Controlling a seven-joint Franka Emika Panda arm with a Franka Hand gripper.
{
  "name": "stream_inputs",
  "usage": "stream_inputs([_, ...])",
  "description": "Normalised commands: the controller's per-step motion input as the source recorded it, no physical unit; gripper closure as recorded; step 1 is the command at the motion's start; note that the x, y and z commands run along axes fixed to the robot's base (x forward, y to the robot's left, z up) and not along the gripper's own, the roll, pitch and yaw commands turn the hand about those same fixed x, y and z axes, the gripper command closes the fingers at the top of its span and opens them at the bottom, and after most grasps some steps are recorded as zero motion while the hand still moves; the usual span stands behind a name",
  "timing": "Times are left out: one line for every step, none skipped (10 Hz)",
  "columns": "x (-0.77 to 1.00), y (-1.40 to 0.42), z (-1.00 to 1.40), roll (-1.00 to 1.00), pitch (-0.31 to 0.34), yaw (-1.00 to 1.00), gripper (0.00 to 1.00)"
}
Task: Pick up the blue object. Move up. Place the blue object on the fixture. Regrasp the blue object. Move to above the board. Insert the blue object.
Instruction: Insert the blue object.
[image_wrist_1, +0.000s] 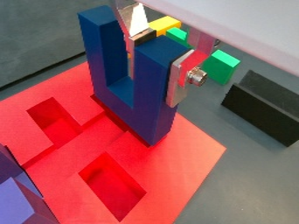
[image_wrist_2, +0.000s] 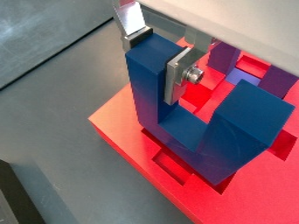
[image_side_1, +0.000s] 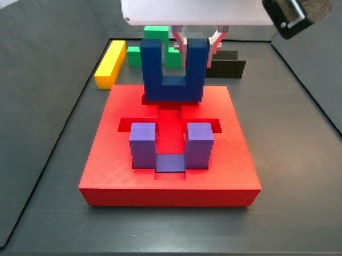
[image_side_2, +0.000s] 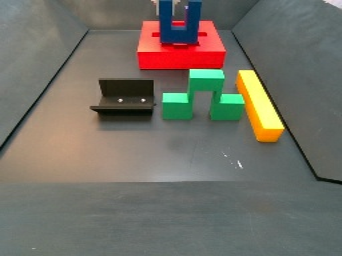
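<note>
Insert step: gripper (image_wrist_1: 160, 54) fingers (image_wrist_2: 181, 74) are clamped on one prong of the blue block (image_wrist_1: 131, 79), prongs up, its base down at a slot in the red board (image_side_1: 167, 170) below. Next: line the block up with the slot, press straight down, then release.

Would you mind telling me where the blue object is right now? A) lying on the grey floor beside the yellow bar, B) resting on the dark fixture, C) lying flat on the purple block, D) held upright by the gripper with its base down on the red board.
D: the gripper clamps one prong of the blue object, prongs up, base on the red board.
</note>
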Motion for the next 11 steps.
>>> stream_inputs([0.0,0.04,-0.14,0.01,-0.087,0.05,1.0])
stream_inputs([0.0,0.16,-0.01,-0.01,-0.136,0.19,1.0])
stream_inputs([0.0,0.17,0.0,-0.03,-0.163,0.29,1.0])
stream_inputs([-0.01,0.11,0.0,-0.04,-0.164,0.28,1.0])
stream_inputs([-0.08,0.0,-0.02,-0.01,-0.14,0.2,1.0])
stream_inputs([-0.09,0.0,0.0,0.0,-0.117,0.15,1.0])
stream_inputs([-0.12,-0.05,0.0,0.0,-0.11,0.11,1.0])
stream_inputs([-0.24,-0.05,0.0,0.0,-0.116,0.05,1.0])
stream_inputs([-0.29,-0.02,0.0,0.0,-0.101,0.0,1.0])
stream_inputs([-0.17,0.0,0.0,0.01,-0.063,-0.03,1.0])
stream_inputs([-0.03,0.0,0.0,0.04,-0.024,-0.1,1.0])
